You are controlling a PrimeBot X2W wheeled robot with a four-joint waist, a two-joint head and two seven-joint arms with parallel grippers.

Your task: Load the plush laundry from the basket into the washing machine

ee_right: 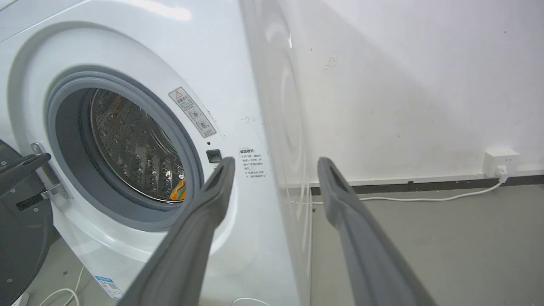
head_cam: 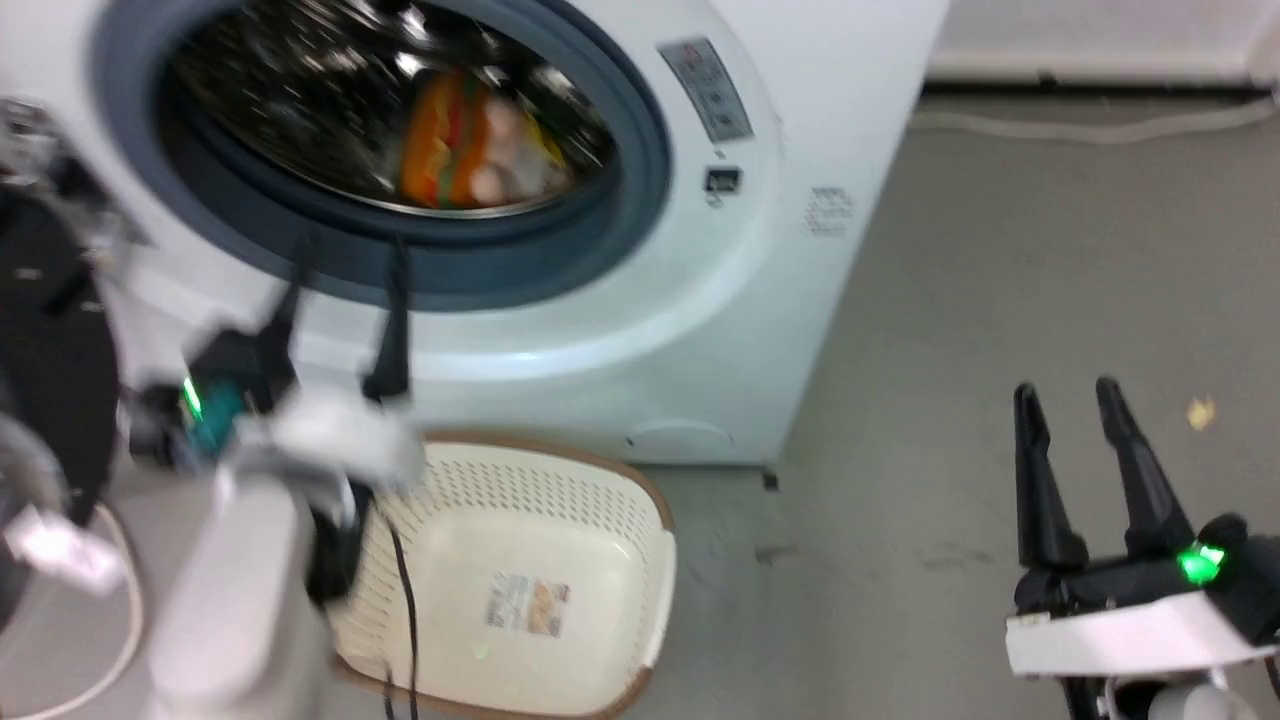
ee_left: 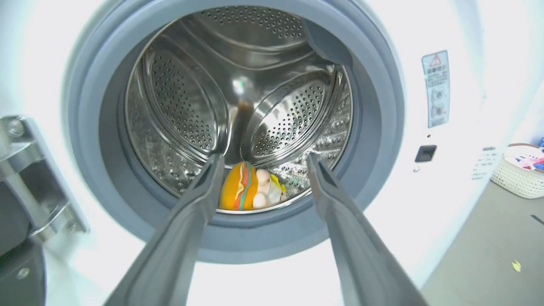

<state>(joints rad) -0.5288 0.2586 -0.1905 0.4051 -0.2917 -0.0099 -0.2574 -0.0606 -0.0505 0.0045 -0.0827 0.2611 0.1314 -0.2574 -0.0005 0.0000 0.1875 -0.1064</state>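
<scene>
The left gripper (ee_left: 264,156), spread wide and empty, faces the washing machine (head_cam: 790,300), plush laundry (ee_left: 244,191) lying in its drum (ee_left: 187,97); right gripper (head_cam: 1065,386) equally spread, empty.

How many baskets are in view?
2: the cream basket before the washing machine, and a white basket with colourful items at the left wrist view's right edge. More may be hidden.

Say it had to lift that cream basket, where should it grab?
Probably the brown rim of the basket, on the side nearest the right gripper, from above, one finger inside the wall: it sits upright and open-topped, with a thin lip.
</scene>
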